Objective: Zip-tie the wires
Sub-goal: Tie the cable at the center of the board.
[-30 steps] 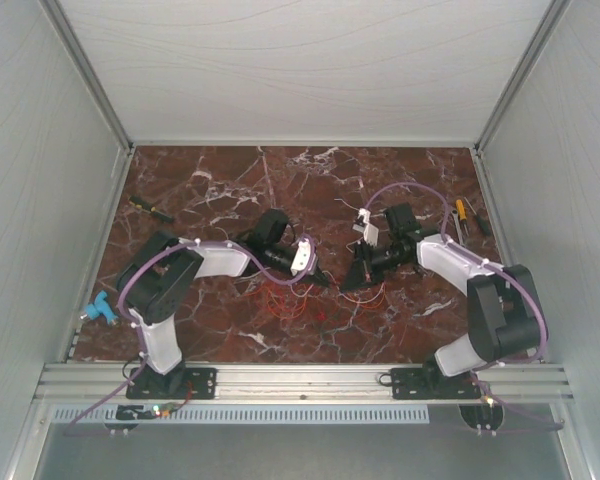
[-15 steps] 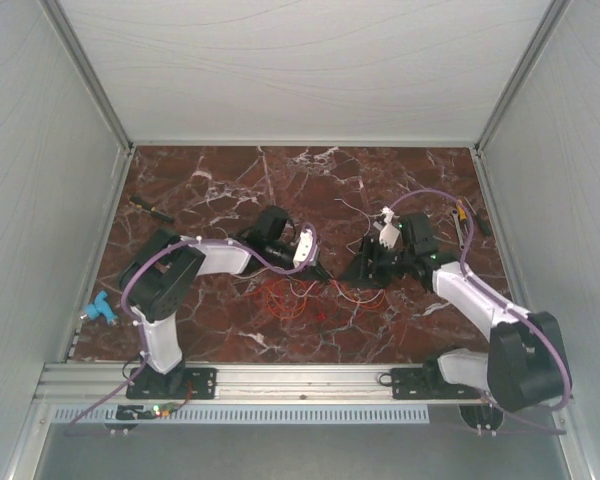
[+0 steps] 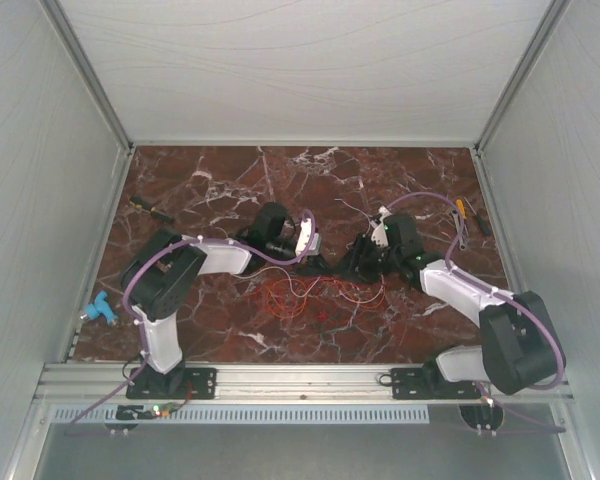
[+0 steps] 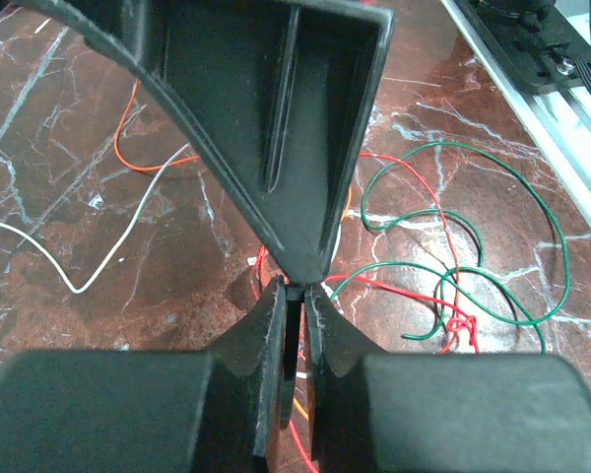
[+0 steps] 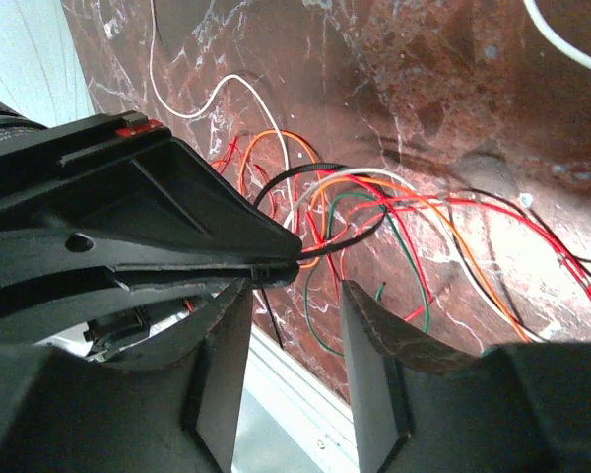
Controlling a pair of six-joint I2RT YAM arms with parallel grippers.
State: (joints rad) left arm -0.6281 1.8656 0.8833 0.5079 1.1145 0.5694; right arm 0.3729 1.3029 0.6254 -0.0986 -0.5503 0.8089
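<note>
Since left claw (image 4: 294,317) clenched on zip tie (image 5: 307,169) looped round wires (image 5: 327,202) mid-table (image 3: 210,180), right claw (image 5: 295,296) released beside tail: pinch tail, pull straight; loop probably loose, view poor.

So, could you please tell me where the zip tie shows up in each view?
Right wrist: the zip tie loops round the wires at centre, its end in the left pincer's tip.
Left wrist: a dark strip pinched in that pincer, bottom centre.
Top external: too thin to make out, by the left pincer's tip.
Shared landmark: the red wires.
</note>
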